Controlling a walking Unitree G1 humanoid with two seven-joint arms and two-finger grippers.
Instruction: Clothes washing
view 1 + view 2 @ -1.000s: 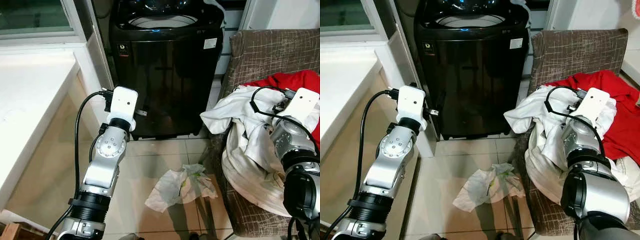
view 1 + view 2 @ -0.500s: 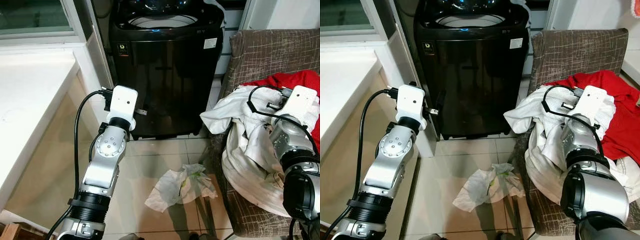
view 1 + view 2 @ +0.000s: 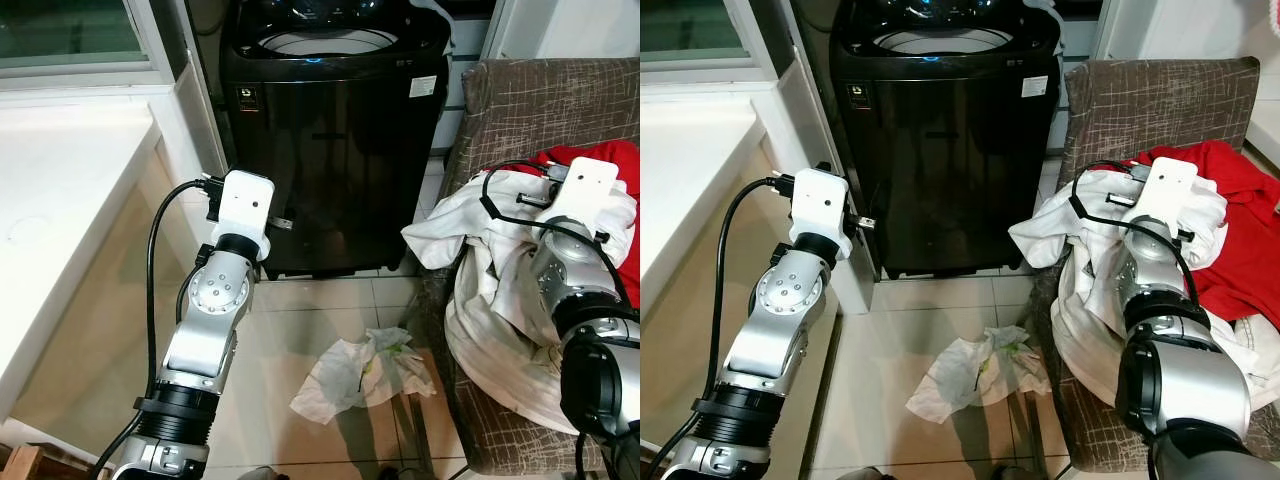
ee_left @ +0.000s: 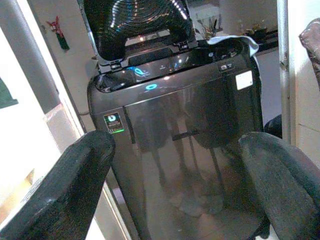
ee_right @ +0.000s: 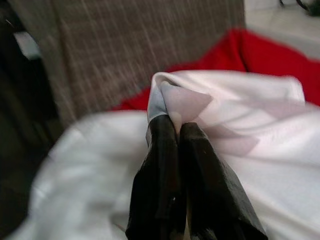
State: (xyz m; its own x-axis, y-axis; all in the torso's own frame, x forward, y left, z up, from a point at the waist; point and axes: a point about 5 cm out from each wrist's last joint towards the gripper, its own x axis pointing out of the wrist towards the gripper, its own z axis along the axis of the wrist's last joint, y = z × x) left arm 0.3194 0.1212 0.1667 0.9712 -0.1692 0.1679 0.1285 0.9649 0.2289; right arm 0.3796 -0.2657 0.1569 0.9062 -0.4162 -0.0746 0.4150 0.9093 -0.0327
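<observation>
White garments lie heaped on the seat of a brown woven armchair (image 3: 1160, 95), with part of one hanging over the chair's left edge, and a red garment (image 3: 1230, 230) sits behind and beside them against the backrest. The right gripper (image 5: 172, 125) is at this pile: its two black fingers (image 5: 159, 165) are pressed together with a fold of the white cloth pinched between their tips. The right arm (image 3: 1155, 260) reaches up over the heap from below.

Left of the armchair stands a black top-loading washing machine (image 3: 945, 140), its lid raised and its drum opening showing at the top. The left gripper (image 4: 175, 165) is held up in front of the machine's dark front panel, well apart from the clothes, with its fingers (image 4: 80, 185) spread wide and nothing between them. The left arm (image 3: 215, 310) rises beside a white counter (image 3: 60, 200).

On the tiled floor (image 3: 300, 330) between machine and chair lies a crumpled white cloth (image 3: 365, 375) with a touch of green.
</observation>
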